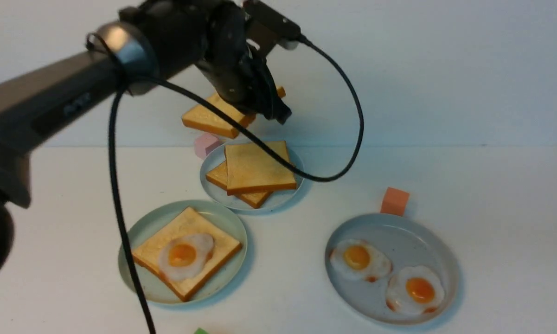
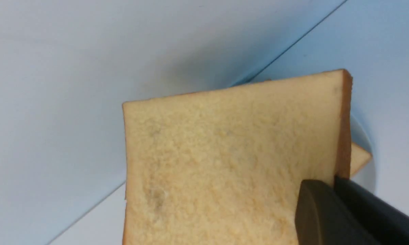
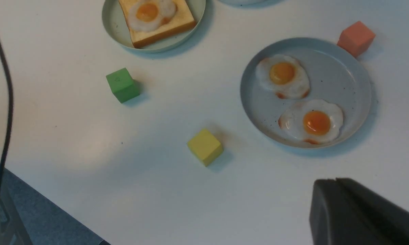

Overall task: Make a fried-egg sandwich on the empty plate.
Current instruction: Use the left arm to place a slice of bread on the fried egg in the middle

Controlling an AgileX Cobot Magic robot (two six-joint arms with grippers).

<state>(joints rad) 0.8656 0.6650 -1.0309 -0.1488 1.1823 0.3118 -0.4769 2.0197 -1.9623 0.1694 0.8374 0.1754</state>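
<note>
On the white table [image 1: 491,185], the left arm [image 1: 51,102] reaches over the far plate [image 1: 287,195] of stacked toast [image 1: 257,169]. The green plate [image 1: 148,222] sits near left, carrying a bottom slice [image 1: 185,222] topped with a fried egg [image 1: 185,255]. The left claw [image 1: 271,109] grips a top slice [image 1: 211,119] by one edge (tilted, in mid-air). The right claw [image 3: 335,185] hangs closed and empty.

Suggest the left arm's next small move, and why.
Probably carry the toast across until it is above the egg on the mint plate. The left gripper is shut on it, clear of the stack, and the bottom slice under the egg has no top yet.
</note>
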